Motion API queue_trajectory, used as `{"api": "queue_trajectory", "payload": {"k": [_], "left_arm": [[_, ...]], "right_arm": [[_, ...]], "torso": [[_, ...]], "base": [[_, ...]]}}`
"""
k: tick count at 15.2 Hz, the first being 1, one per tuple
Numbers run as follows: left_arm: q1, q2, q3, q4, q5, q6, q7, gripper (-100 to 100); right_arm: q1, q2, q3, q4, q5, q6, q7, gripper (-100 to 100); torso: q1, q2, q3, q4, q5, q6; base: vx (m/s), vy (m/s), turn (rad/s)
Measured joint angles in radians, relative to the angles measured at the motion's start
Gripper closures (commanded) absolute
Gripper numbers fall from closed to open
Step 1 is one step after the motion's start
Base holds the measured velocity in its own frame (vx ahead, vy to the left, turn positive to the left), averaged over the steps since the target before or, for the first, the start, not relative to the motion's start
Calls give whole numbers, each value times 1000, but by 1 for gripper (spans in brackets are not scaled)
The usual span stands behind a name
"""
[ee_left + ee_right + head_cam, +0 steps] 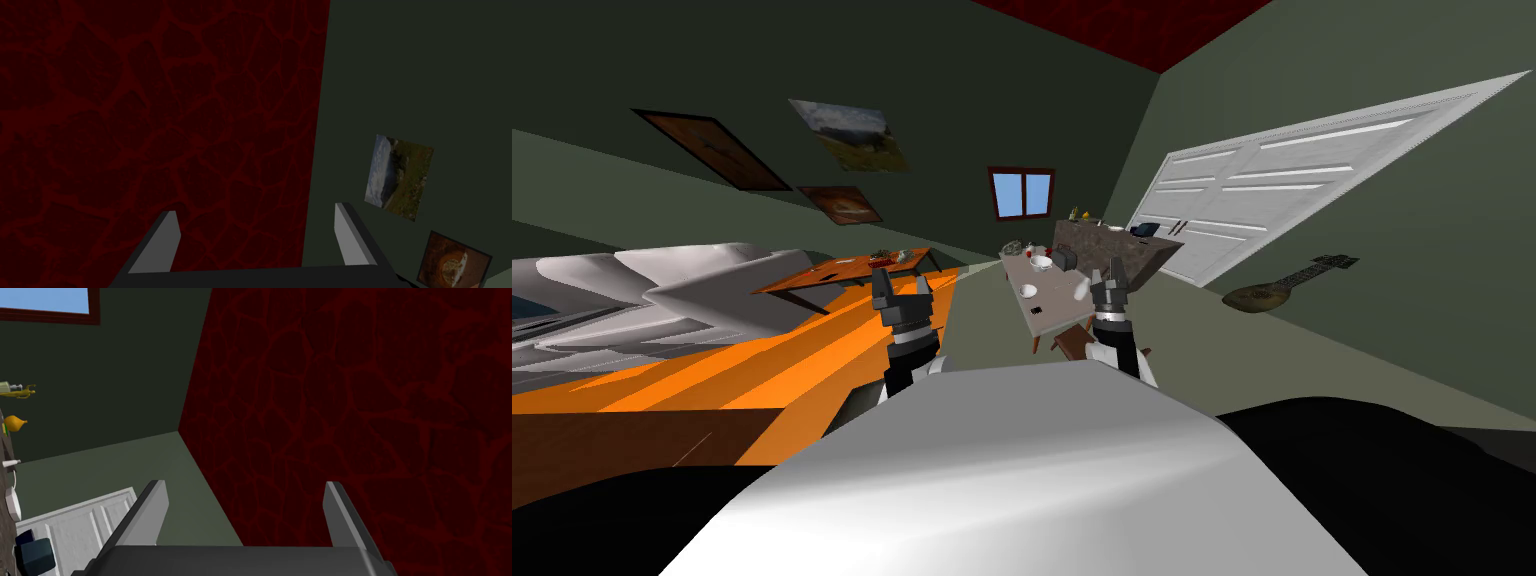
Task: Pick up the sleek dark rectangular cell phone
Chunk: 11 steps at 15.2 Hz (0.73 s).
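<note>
A long grey table (1057,300) stands ahead, slightly right of centre, with white bowls and small items on it. A small dark flat thing (1036,312) lies near its near end; I cannot tell whether it is the cell phone. My left gripper (900,278) is raised in front of my chest, well short of the table, and its fingers (167,240) stand open with nothing between them. Just right of the table's near end, my right gripper (1107,268) is raised too. Its fingers (150,513) are open and hold nothing.
A white sofa (662,290) and a low wooden coffee table (847,268) with small items stand to the left on an orange floor. A dark sideboard (1112,250), a white panelled door (1312,180) and a lute-like instrument (1287,285) are to the right. A brown chair (1072,342) is at the table's near end.
</note>
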<state>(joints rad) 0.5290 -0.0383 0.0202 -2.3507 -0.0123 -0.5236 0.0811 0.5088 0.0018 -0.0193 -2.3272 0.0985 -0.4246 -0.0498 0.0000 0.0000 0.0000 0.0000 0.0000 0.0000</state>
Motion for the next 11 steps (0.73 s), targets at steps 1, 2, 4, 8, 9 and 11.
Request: {"api": "queue_trajectory", "payload": {"k": [1, 2, 4, 8, 9, 11], "left_arm": [[0, 0, 0, 0, 0, 0, 0, 0], [0, 0, 0, 0, 0, 0, 0, 0], [0, 0, 0, 0, 0, 0, 0, 0], [0, 0, 0, 0, 0, 0, 0, 0], [0, 0, 0, 0, 0, 0, 0, 0], [0, 0, 0, 0, 0, 0, 0, 0]], "right_arm": [[1, -14, -1, 2, 0, 0, -3, -100], [1, -36, -4, 4, -2, 5, -10, -100], [2, -70, -12, 11, -5, 14, -26, -100], [-5, -139, -43, 47, -19, 63, -93, -100], [0, -149, -49, 55, -23, 72, -111, -100], [6, -161, -58, 82, -30, 91, -147, -100]], "torso": [[0, 0, 0, 0, 0, 0], [1, 0, 0, 0, 0, 0], [4, 1, 0, 0, 1, 0], [8, 1, 0, 0, 2, 0], [9, 1, 1, 0, 2, 0], [10, 0, 0, 0, 2, 0]], "base": [[-7, 38, 7], [-10, 51, 2], [-14, 74, 3], [-13, 122, 4], [-1, 157, 3], [16, 129, -1]]}}
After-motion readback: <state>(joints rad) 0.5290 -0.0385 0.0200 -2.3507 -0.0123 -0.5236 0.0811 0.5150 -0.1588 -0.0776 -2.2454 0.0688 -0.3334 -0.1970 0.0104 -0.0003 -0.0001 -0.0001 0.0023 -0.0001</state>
